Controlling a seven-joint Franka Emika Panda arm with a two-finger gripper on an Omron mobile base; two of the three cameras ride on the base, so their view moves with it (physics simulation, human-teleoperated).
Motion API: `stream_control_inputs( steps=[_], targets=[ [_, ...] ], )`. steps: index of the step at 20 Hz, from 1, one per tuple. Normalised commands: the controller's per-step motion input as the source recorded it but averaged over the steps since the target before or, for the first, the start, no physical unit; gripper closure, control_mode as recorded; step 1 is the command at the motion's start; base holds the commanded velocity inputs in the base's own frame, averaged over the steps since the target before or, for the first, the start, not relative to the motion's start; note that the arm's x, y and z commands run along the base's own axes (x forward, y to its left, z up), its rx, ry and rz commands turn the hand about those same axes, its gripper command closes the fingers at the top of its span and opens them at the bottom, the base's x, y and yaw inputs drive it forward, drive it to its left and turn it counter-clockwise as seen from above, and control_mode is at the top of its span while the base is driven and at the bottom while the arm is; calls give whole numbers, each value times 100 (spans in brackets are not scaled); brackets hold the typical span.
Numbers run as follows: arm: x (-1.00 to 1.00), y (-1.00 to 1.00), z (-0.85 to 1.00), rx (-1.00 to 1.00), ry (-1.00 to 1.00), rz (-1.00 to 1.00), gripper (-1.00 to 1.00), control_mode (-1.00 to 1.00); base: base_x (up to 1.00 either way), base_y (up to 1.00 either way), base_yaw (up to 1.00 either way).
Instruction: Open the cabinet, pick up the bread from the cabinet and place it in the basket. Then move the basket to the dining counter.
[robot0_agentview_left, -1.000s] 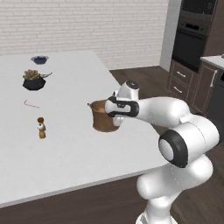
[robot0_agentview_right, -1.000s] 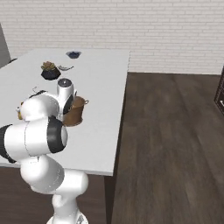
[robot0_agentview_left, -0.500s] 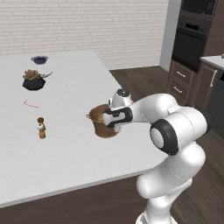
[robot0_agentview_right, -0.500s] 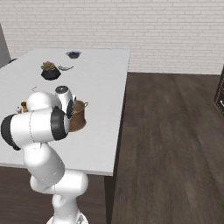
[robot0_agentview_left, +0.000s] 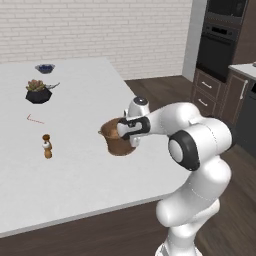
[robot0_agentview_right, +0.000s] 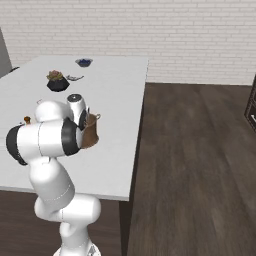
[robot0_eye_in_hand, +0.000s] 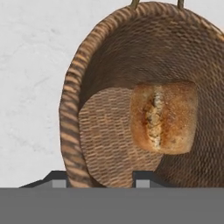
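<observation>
So the small golden-brown loaf of bread (robot0_eye_in_hand: 164, 117) is sitting inside the round brown woven basket (robot0_agentview_left: 117, 141), lying against the inner wall next to the flat woven bottom. In the hand view its split crust line runs up-down, so that's its long axis there, but that view rolls with the hand and I can't tell how that maps to the room.

The basket is tipped a little, mouth leaning toward the desk's left side in the left base view, and it sits near the right edge of the big plain white flat-topped desk (robot0_agentview_left: 75, 170), roughly halfway along that edge. I can't tell if its base is touching the top or just off it.

The hand (robot0_agentview_left: 126, 131) is on the basket's rim: in the hand view the two dark fingertips (robot0_eye_in_hand: 144, 178) sit either side of the near wall, but it's open, not clenched on the basket.

Further out on the desk: a small brown pepper-mill-looking thing (robot0_agentview_left: 47, 146) to the left of the basket, a thin pinkish stick (robot0_agentview_left: 35, 119), a black pot with a green-red plant (robot0_agentview_left: 39, 92), and a small dark blue bowl (robot0_agentview_left: 45, 67) near the far edge.

Room-wise: white brick wall (robot0_agentview_right: 165, 35), dark wood plank floor (robot0_agentview_right: 195, 170), dark cabinets with a built-in oven (robot0_agentview_left: 220, 45) on the right.
</observation>
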Motion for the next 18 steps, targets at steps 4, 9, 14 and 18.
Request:
stream_control_inputs(
  steps=[4, 9, 14, 18],
  targets=[
    [0, 0, -56, 0, 0, 0, 100, -100, 0, 0, 0],
    [-20, 0, -59, 0, 0, -1, 100, -100, 0, 0, 0],
    [-10, -9, -65, 1, 0, -1, 100, -100, 0, 0, 0],
    [-8, -13, -42, 6, 0, 0, -100, -100, 0, 0, 0]
  ],
)
